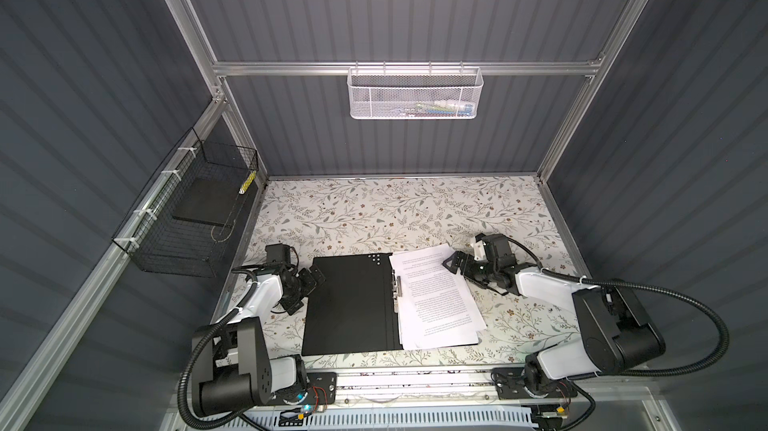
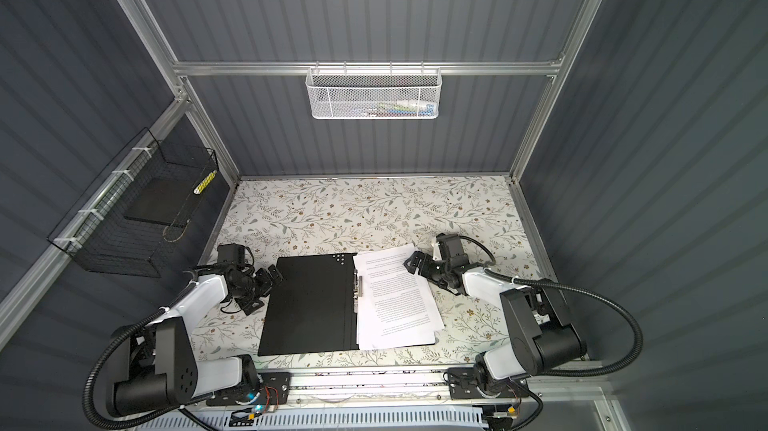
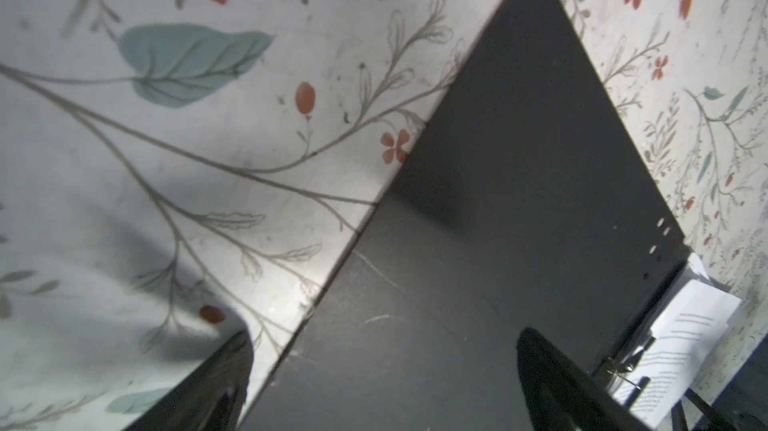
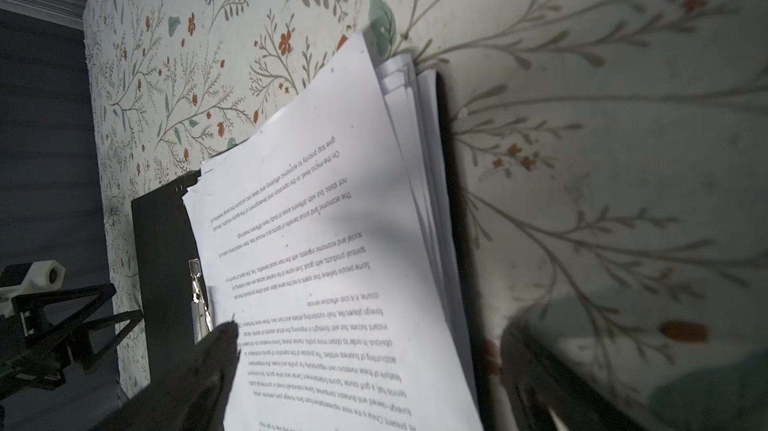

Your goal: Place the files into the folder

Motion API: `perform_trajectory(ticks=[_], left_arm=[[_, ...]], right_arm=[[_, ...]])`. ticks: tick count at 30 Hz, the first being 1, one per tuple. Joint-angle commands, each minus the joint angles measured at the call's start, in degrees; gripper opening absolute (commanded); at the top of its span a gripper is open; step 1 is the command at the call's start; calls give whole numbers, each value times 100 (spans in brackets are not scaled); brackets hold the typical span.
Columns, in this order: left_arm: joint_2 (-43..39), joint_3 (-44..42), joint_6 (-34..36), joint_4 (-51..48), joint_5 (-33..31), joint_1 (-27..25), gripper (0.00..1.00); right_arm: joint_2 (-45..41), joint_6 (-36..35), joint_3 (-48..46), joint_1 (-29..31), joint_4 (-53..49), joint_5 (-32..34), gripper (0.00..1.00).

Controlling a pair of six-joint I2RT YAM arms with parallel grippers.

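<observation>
The folder (image 1: 349, 304) (image 2: 309, 304) lies open in the middle of the table, black inside up, with a metal clip (image 1: 397, 285) at its spine. The files (image 1: 436, 300) (image 2: 399, 300), a fanned stack of white printed sheets, cover its right half. My left gripper (image 1: 313, 279) (image 2: 272, 277) hangs open at the folder's far left edge. In the left wrist view the left gripper (image 3: 384, 335) straddles the edge of the cover (image 3: 498, 200). My right gripper (image 1: 453, 262) (image 2: 415, 262) is open over the stack's far right corner. In the right wrist view the right gripper (image 4: 368, 333) spans the top sheet (image 4: 332, 221) without holding it.
A white mesh basket (image 1: 415, 94) hangs on the back rail. On the left wall a black wire basket (image 1: 191, 208) holds a dark flat thing. The floral tabletop (image 1: 374, 208) stretches behind the folder to the back wall.
</observation>
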Motion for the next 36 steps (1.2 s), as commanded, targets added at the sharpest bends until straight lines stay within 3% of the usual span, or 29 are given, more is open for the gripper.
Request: perform_trajectory(ticks=[1,9,13,16,19,21,25,29,32,36], left_arm=[[393,-407,-117,384,533,-32,100],[914,-258,-588,1145,759,-965,100],[1105,-42,-900,1384,636,-1094,100],[935,306,-973,1062,73,-1094,100],[481,823,-734,308,-987,-1124,100],[199,1084,-380,94,-1367,-1205,100],[361,1608,250,6,-910,-1764,100],[942,1730,312,507,-55,-2514,100],[1363,1845,416,616,6,-2944,100],[1738,1834,480,686,153,-3112,100]], right_arm=[[279,63,219,-52,74,-97,99],[850,167,715,-301,326,-393,99],[1129,134,1056,-497,368,-464,99],[1186,95,1294,-726,35,-232,99],[763,-6,1340,-877,-776,757,99],[392,-111,1278,-866,-1204,1033,99],[-349,-131,760,-862,-1603,896,99],[-780,55,179,-849,-1557,511,99],[-899,150,-125,-788,-1425,483,99],[-978,232,-236,-631,-1506,418,99]])
